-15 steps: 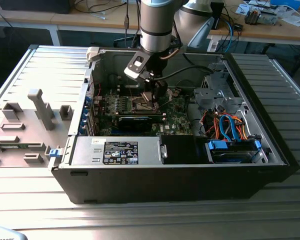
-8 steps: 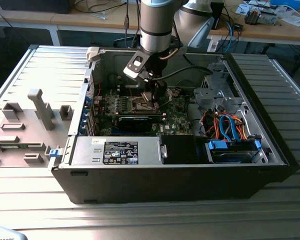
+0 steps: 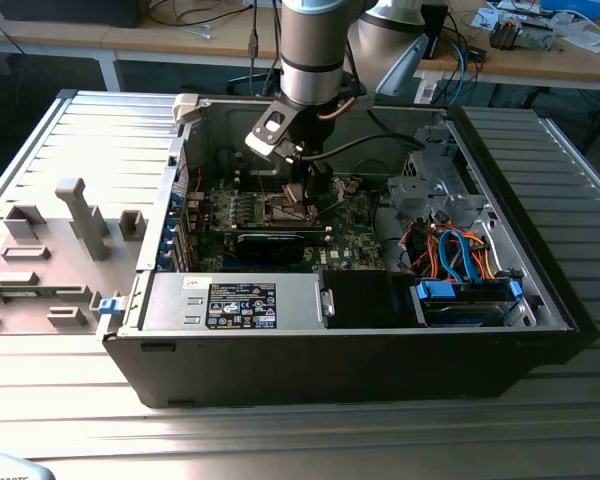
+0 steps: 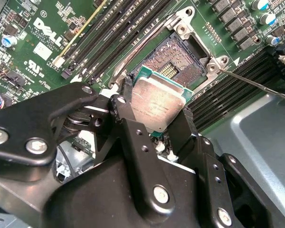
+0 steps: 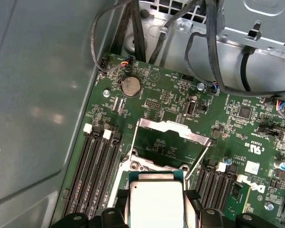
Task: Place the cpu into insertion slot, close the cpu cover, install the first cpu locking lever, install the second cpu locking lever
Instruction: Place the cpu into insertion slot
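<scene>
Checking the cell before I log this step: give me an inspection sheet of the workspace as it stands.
Surface: ribbed metal table bearing an open computer case.
Job's things: cpu held over the insertion slot, not seated; cpu cover swung open.
Clutter: grey plastic fixtures on the table at the exterior view's left.
Grippers: hand shut on the cpu's edges.
Cables: orange and blue cables inside the case; black cables beyond the board.
Surroundings: workbench behind, with loose wires on it.
</scene>
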Controlling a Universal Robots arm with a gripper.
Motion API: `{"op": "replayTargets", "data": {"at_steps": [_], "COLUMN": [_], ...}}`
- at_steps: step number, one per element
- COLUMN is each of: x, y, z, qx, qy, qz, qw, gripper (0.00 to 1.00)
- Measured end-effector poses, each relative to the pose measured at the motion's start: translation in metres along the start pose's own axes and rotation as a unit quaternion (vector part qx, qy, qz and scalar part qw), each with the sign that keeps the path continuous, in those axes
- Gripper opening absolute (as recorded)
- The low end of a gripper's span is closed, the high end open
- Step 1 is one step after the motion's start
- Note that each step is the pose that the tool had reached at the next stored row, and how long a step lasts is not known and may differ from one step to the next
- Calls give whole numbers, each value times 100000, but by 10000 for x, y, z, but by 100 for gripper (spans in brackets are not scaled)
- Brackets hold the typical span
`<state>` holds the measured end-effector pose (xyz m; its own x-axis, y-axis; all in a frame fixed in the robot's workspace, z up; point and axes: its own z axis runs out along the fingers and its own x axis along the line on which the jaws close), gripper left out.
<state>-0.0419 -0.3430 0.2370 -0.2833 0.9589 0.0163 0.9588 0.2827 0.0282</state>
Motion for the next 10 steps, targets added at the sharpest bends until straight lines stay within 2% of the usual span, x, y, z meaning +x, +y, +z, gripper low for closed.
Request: {"op": "replayTargets", "data": {"at_steps": [10], "x": [2], "y": [0], "z": [11], "qx": [-45], "qy": [-77], "qz": [2671], "qw": [99964], "gripper": [54]}}
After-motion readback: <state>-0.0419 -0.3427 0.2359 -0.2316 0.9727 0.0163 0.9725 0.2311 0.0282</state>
